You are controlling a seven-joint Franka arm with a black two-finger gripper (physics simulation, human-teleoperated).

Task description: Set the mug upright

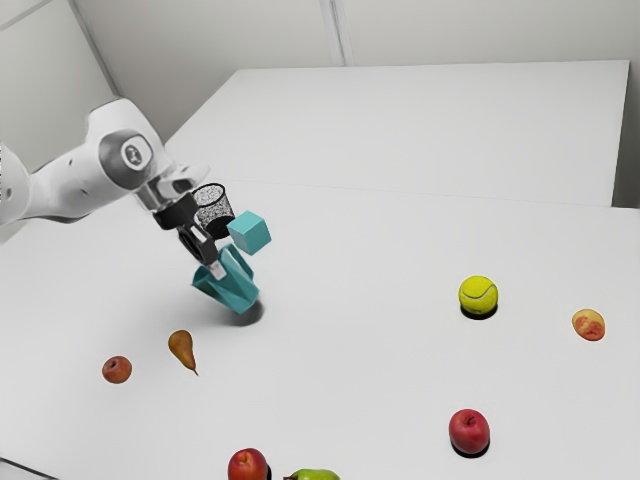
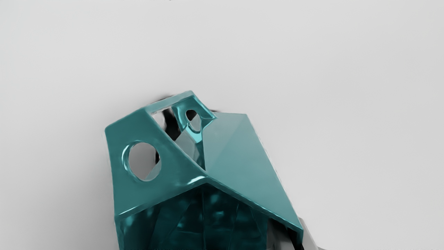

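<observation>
Mug (image 1: pixel 232 287), teal and flat-sided, leans well over from upright left of centre in the exterior view, above a dark shadow on the white bench (image 1: pixel 350 340). The jaws are closed on its wall, one finger (image 2: pixel 278 238) inside the open mouth and the other outside, the mouth turned toward them in the wrist view. I cannot tell whether the mug touches the bench. Up and to the right of the mug is a teal block (image 1: pixel 250 232), with a black mesh cup (image 1: pixel 213 208) near it, in the upper left. A brown pear (image 1: pixel 182 347) and a small reddish fruit (image 1: pixel 117 370) lie lower left. A tennis ball (image 1: pixel 478 294) and a peach (image 1: pixel 589 325) sit on the right, a red apple (image 1: pixel 469 431) lower right, and another red fruit (image 1: pixel 247 466) beside a green pear (image 1: pixel 316 476) at the bottom edge.
</observation>
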